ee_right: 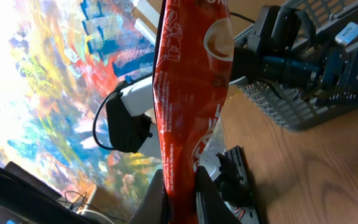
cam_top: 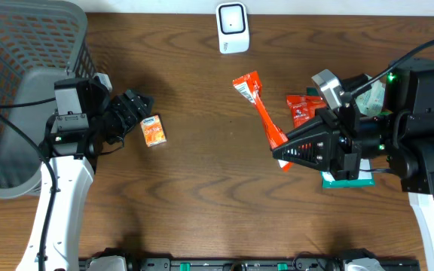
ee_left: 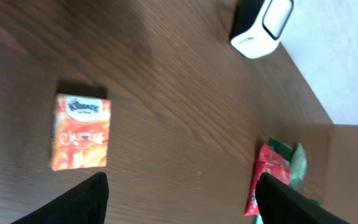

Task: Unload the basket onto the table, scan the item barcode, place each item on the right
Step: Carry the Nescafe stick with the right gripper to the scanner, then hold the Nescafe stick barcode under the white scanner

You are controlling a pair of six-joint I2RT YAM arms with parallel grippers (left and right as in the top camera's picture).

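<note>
Overhead view shows a dark wooden worktop with an arm at each side. The right pincer is clamped shut on the lower end of a long red sachet. The sachet runs out from the pincer diagonally toward the far edge. A white scanner stands upright at that edge, and the sachet's free end stops well short of it, a little to its right in this view.

The right wrist view confirms the grip. Both fingers pinch the sachet at its bottom edge, and the printed red face fills the middle of the picture. The grey basket and the other arm are visible behind it.

The left pincer has its jaws wide apart and holds nothing. It hovers near a small orange tissue pack that lies flat on the wood, and they do not touch. The left wrist view shows the pack beyond the two dark fingertips, with bare wood between them. The same view shows the scanner near the worktop's far edge.

A grey mesh basket fills the far left corner, behind the left arm. Another red packet lies just right of the held sachet. A green packet shows partly from under the right arm.
</note>
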